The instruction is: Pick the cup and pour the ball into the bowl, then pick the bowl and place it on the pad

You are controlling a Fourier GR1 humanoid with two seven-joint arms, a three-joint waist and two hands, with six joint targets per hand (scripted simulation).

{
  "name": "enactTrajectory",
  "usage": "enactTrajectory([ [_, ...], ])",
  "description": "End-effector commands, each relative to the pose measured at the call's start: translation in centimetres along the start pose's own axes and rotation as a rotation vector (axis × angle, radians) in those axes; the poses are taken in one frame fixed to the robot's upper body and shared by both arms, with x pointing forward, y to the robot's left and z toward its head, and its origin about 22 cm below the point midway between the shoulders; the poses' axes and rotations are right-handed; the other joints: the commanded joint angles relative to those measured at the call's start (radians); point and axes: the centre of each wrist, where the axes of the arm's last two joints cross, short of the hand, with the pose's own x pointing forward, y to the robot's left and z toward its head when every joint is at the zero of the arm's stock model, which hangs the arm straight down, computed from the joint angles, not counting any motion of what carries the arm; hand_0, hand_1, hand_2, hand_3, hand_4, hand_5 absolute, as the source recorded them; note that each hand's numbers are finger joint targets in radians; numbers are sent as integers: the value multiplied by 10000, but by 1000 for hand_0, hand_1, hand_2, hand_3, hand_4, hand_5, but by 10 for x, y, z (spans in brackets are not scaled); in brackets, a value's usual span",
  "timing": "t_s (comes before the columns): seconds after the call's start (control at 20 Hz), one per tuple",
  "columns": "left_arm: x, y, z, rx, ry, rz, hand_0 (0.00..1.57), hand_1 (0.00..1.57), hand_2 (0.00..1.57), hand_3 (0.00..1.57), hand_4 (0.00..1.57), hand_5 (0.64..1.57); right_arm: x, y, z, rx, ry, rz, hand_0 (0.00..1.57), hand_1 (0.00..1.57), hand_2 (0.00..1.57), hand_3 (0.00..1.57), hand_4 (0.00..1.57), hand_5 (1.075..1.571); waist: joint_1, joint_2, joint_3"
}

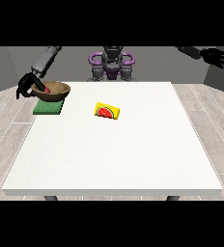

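Note:
A brown wooden bowl [52, 91] rests on or just above the green pad [48, 107] at the table's far left; I cannot tell if they touch. A small red ball [47, 89] shows inside the bowl. The hand at the view's left [25, 86] has its fingers curled over the bowl's left rim. A yellow cup [107, 111] with a watermelon picture lies on its side near the table's middle. The hand at the view's right [215, 56] is raised off the table at the upper right, with its fingers spread.
The white table [114, 159] stretches wide towards the camera, its front edge low in the view. The robot's torso [111, 65] stands behind the table's far edge. The pad lies close to the table's left edge.

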Motion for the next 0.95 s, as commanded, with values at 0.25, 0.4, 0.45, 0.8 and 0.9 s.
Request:
enactTrajectory([
  [0.25, -1, 11, 0, 180, -272, -195, 0, 0, 0, 0, 1174, 1549, 14, -14, -11, -132, 449, -45, 420, 420, 562, 917, 0, 1518, -200, 311, -6],
  [0.4, 5, 22, 6, 100, -47, -43, 0, 0, 0, 0, 1178, 1549, -7, -5, -6, 128, 501, -56, 0, 0, 363, 444, 0, 1412, 23, 31, -2],
  [0.45, 7, 2, -1, -256, 138, -96, 0, 0, 0, 0, 1178, 1550, -13, 0, -5, 133, 904, 66, 0, 0, 184, 118, 0, 1392, 147, -283, 4],
  [0.8, -37, -96, 16, -1400, 2505, 365, 0, 0, 0, 0, 902, 1559, 26, -11, -17, 1034, 1417, 797, 0, 0, 0, 99, 269, 1378, -90, -2889, -7],
  [0.9, -40, -95, 13, -1005, 2908, 165, 0, 0, 0, 0, 902, 1559, 56, 20, -18, 2186, 612, 42, 0, 0, 0, 0, 476, 1434, -489, -3394, -14],
])
